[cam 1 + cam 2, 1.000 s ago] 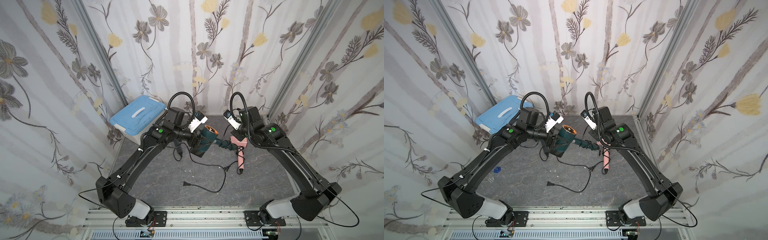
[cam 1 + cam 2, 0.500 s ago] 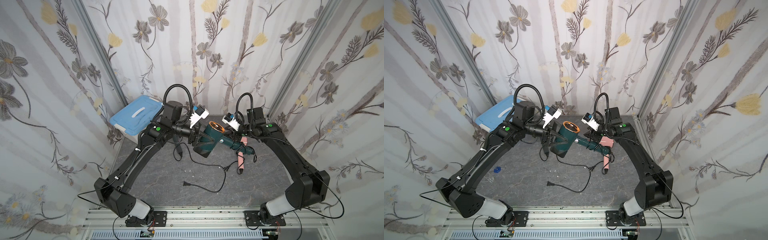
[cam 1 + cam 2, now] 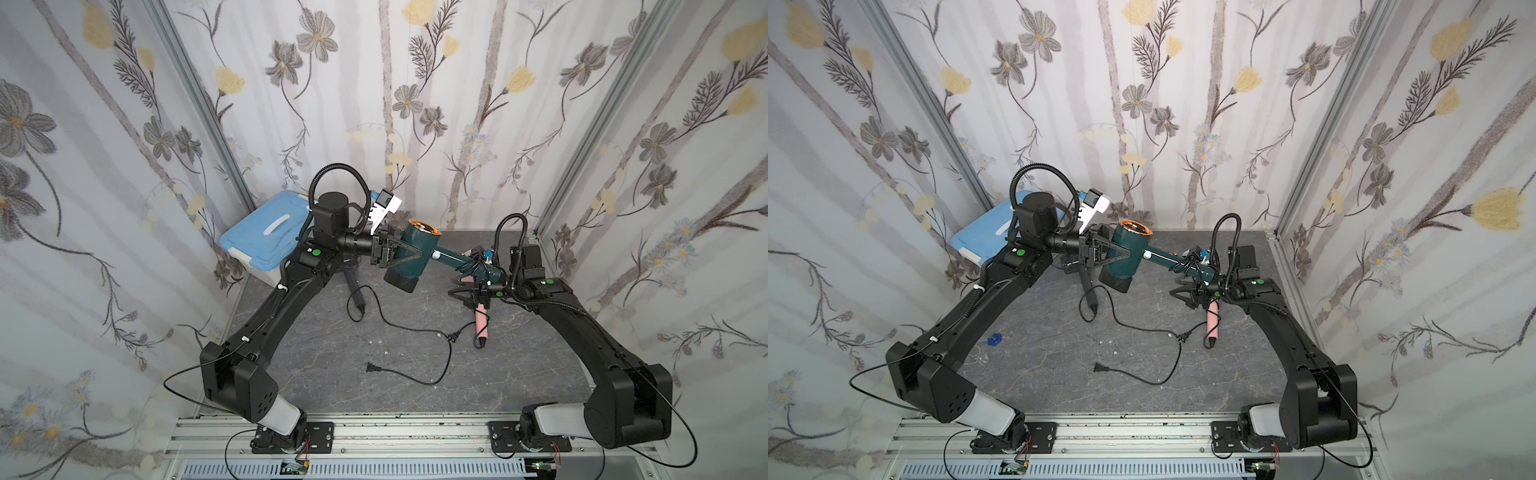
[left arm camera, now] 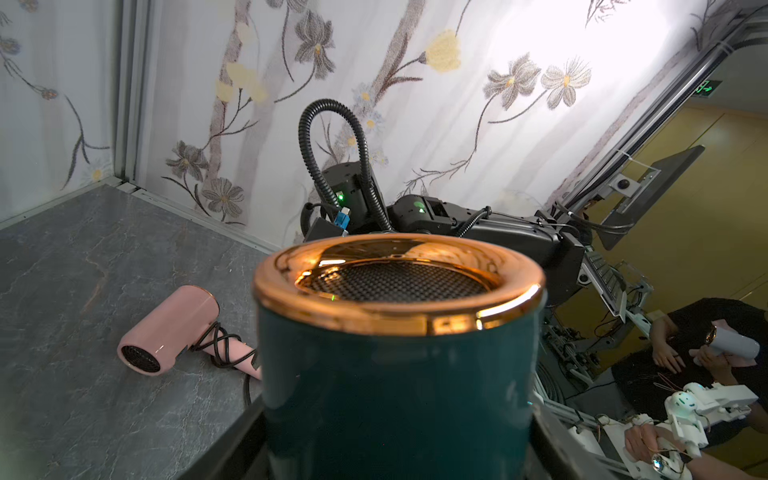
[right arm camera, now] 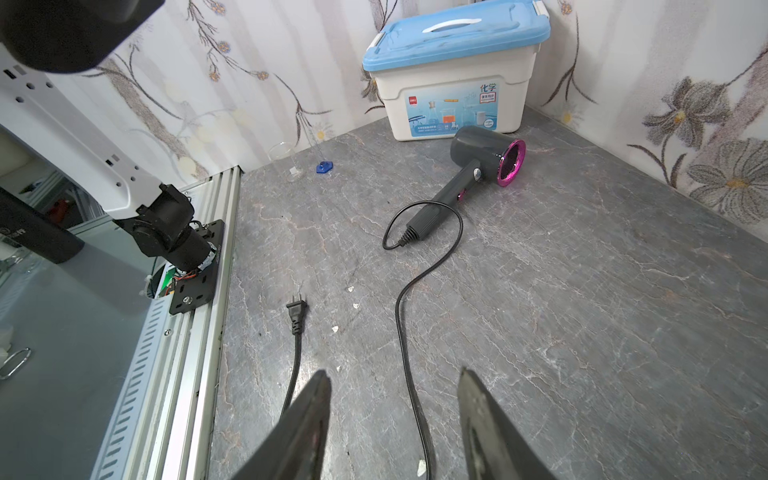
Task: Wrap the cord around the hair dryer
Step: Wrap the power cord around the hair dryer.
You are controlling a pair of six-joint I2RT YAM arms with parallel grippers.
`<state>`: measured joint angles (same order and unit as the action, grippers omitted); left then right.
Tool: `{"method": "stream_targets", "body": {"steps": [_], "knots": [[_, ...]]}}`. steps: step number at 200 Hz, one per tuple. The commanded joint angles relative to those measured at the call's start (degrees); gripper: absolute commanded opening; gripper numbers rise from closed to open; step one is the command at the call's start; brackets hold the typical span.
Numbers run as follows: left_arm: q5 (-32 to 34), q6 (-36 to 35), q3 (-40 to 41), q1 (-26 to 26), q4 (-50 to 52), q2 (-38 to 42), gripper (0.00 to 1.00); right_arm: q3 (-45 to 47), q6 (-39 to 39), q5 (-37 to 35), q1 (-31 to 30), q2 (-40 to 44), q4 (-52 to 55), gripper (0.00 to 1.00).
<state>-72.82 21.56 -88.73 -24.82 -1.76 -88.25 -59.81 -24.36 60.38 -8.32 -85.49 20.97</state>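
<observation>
**A:** Your left gripper [image 3: 394,258] clamps the hair dryer [image 3: 415,249] by its barrel, aloft over the table [image 3: 415,399]. The right gripper [image 5: 395,376] gapes, empty.

**B:** The risk?

**A:** Nothing pins the cord [image 3: 477,266] wound on the handle — tilt it and the coils slip off.

Grey dryer [image 3: 356,297]: 10 o'clock on surface [image 3: 415,395], head hidden under left arm [image 3: 291,299].
Pink dryer [image 3: 481,324]: 3 o'clock, head mostly hidden beneath right pincer [image 3: 459,286].
</observation>
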Motion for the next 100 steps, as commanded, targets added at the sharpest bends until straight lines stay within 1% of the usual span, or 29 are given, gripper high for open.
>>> {"method": "stream_targets", "body": {"steps": [1, 20, 42, 55, 80, 100], "knots": [[-0.76, 4.78, -0.04, 0.17, -9.97, -0.08, 0.0, 2.01, 3.74, 1.71, 0.44, 2.26, -7.1, 0.59], [-0.84, 6.1, 0.31, 0.21, -11.46, 0.0, 0.0, 3.53, 6.65, -2.03, 1.4, 4.22, -9.01, 0.68], [-0.99, 6.7, 0.56, 0.29, -12.13, 0.29, 0.0, 4.76, 10.03, -5.06, 3.37, 6.04, -11.77, 0.75], [-1.09, 6.91, 0.66, 0.26, -12.21, 0.42, 0.0, 5.44, 13.12, -6.72, 4.93, 7.14, -14.61, 0.84], [-1.36, 7.0, 1.0, -0.03, -11.87, 0.93, 0.0, 6.36, 17.0, -9.12, 6.37, 9.21, -18.72, 0.89], [-1.44, 6.63, 1.18, -0.06, -11.26, 1.14, 0.0, 6.37, 18.23, -10.78, 6.56, 10.29, -20.17, 0.93]]}}
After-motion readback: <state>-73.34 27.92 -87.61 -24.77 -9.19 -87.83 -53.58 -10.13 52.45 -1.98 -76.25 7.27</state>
